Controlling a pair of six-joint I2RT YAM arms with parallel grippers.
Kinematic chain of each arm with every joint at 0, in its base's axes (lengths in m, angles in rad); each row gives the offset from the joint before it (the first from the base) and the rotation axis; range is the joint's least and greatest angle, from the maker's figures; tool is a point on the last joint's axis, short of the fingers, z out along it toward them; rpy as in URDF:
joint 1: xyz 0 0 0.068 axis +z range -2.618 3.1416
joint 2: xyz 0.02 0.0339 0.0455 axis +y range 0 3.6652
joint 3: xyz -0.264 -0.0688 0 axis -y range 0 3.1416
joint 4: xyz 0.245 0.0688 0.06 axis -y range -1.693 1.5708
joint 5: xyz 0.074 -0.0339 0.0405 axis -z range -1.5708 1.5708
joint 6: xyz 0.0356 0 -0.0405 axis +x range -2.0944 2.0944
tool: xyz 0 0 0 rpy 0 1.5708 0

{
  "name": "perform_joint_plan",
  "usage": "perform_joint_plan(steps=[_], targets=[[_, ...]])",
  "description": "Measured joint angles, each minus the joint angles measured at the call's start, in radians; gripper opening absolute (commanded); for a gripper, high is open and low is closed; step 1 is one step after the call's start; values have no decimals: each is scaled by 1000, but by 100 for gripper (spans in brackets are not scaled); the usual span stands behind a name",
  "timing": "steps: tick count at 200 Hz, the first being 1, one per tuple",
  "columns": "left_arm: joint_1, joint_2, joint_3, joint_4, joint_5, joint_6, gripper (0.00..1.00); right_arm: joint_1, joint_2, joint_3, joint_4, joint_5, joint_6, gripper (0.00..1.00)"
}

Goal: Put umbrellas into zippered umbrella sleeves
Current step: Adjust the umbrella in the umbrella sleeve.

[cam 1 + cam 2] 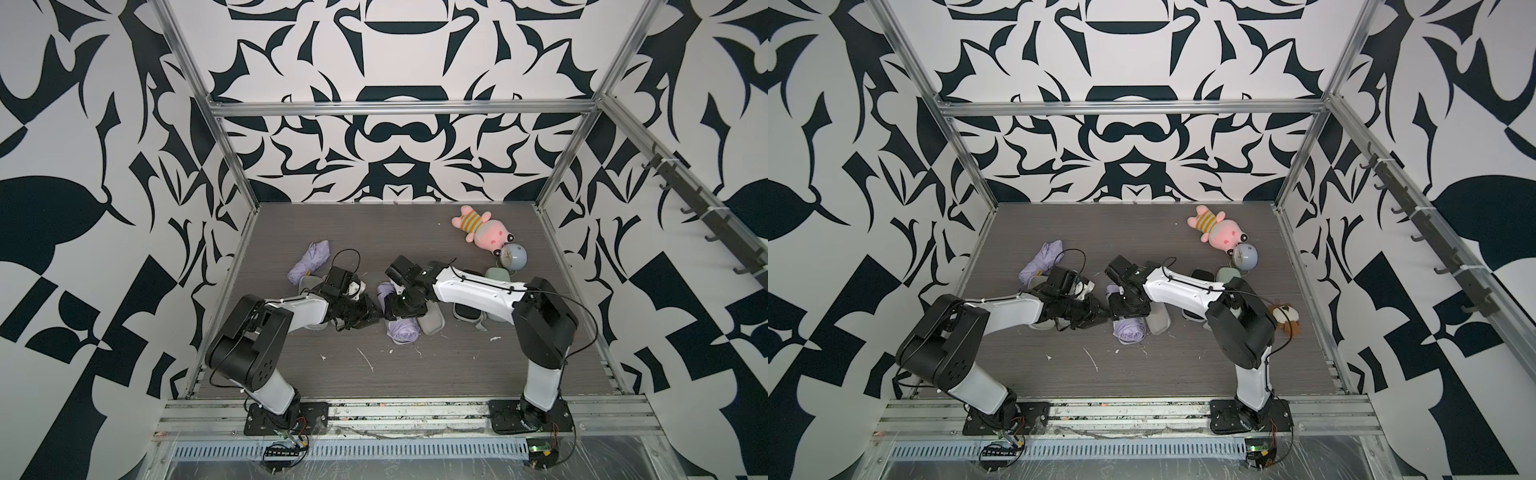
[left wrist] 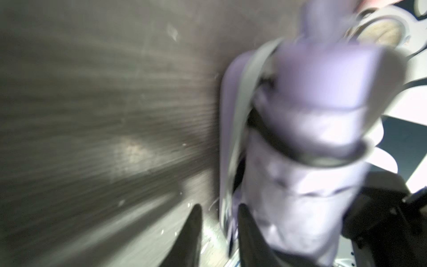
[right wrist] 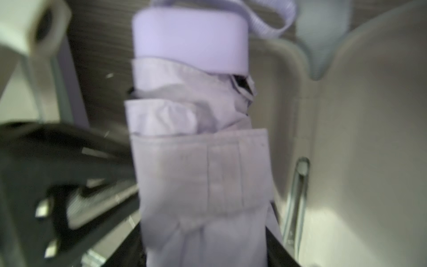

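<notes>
Lilac umbrella (image 1: 401,331) lies against the grey lining of an open sleeve (image 1: 432,322), inside one half of it. The right gripper (image 3: 208,242) straddles the umbrella; whether it pinches cannot be told. The left gripper (image 2: 219,210), at the sleeve's left rim, has its fingers slightly parted. A second umbrella (image 1: 309,266) lies loose, well away from the sleeve. Nothing looks zipped, so most of the task appears to remain.

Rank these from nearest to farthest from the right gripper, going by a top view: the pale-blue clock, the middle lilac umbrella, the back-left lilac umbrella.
1. Middle lilac umbrella: directly at the right gripper, lying between its fingers.
2. Back-left lilac umbrella: off to the left, beyond the left arm's wrist.
3. Pale-blue clock: far off to the right, toward the back wall.
</notes>
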Motion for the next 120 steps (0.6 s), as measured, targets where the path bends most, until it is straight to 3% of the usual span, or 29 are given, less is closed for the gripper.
perform_joint_plan(steps=[35,70,120], targets=[[7,-1,7,-15,-1,10,43,-17,-34,75,-26,-2,-17,65],[7,19,25,-18,0,10,39,-6,-31,82,-29,25,-4,47],[7,35,36,-2,0,2,35,10,-7,18,-6,52,-8,34]])
